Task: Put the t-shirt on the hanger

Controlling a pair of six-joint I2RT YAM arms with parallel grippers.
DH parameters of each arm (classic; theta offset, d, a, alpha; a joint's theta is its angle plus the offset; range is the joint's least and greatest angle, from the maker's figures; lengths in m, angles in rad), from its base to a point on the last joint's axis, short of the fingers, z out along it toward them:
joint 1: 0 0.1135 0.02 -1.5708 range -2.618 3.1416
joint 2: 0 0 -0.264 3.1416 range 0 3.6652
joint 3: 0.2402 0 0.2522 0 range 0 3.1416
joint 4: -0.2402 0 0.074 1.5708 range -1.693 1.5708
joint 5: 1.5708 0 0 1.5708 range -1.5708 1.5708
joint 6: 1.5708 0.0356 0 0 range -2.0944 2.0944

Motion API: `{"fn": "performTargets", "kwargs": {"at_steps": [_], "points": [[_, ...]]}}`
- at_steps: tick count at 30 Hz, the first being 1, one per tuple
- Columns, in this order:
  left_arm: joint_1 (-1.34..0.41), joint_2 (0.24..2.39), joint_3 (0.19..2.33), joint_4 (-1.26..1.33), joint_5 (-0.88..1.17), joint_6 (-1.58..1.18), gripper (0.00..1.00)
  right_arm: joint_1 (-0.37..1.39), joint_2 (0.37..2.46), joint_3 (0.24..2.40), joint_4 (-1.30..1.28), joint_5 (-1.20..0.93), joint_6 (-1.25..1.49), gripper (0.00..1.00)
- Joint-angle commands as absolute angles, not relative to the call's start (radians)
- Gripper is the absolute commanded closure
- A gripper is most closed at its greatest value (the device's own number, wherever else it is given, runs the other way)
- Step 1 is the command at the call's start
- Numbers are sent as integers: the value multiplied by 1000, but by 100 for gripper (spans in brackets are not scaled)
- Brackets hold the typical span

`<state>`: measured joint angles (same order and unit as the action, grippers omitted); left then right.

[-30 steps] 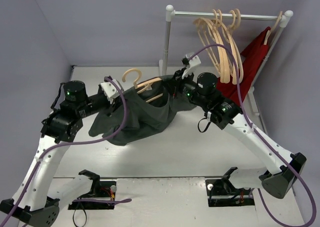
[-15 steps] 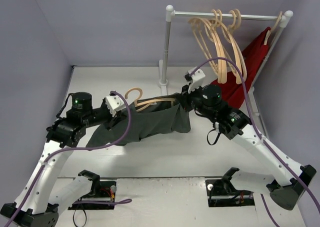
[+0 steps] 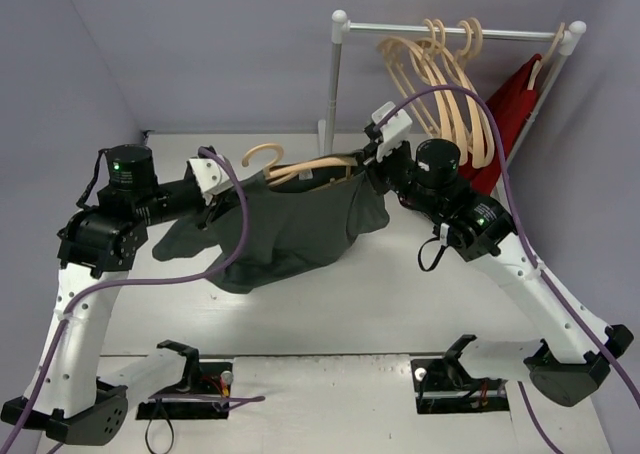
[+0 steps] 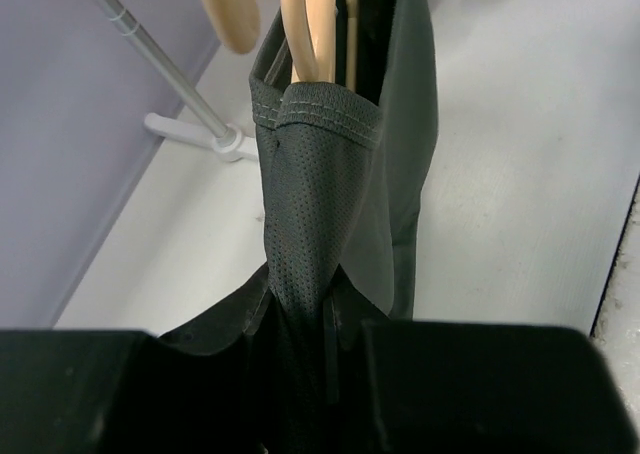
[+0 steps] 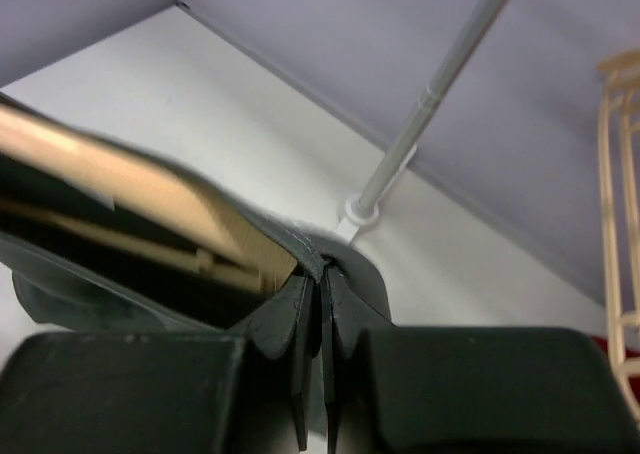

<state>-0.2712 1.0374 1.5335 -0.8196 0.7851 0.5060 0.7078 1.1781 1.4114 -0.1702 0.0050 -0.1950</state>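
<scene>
The top view looks down from above and behind both arm bases. It takes in the whole desk (image 3: pixel 420 294) and the clothes rail (image 3: pixel 365 26) at the far right. The left wrist camera sits close behind the left hand (image 4: pixel 325 324), facing along the t-shirt (image 4: pixel 320 204) toward the rail's foot (image 4: pixel 215 139). The right wrist camera, equally close behind the right hand (image 5: pixel 322 304), faces the rail's pole (image 5: pixel 430 99). All three views share the t-shirt, the hanger (image 3: pixel 318 164) and the rail.
</scene>
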Motion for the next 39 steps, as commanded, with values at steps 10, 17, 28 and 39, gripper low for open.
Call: {"fn": "performTargets", "kwargs": {"at_steps": [10, 17, 28, 39], "points": [[-265, 1072, 1543, -850, 839, 534, 100, 716, 1241, 1489, -110, -260, -241, 97], [-267, 1033, 1443, -682, 885, 447, 100, 773, 1251, 1408, -91, -296, -189, 94], [-266, 964, 1201, -407, 879, 339, 100, 845, 1208, 1368, -87, -289, -127, 76], [-245, 898, 1049, -344, 966, 375, 100, 777, 1068, 1257, -103, -175, -160, 48]]}}
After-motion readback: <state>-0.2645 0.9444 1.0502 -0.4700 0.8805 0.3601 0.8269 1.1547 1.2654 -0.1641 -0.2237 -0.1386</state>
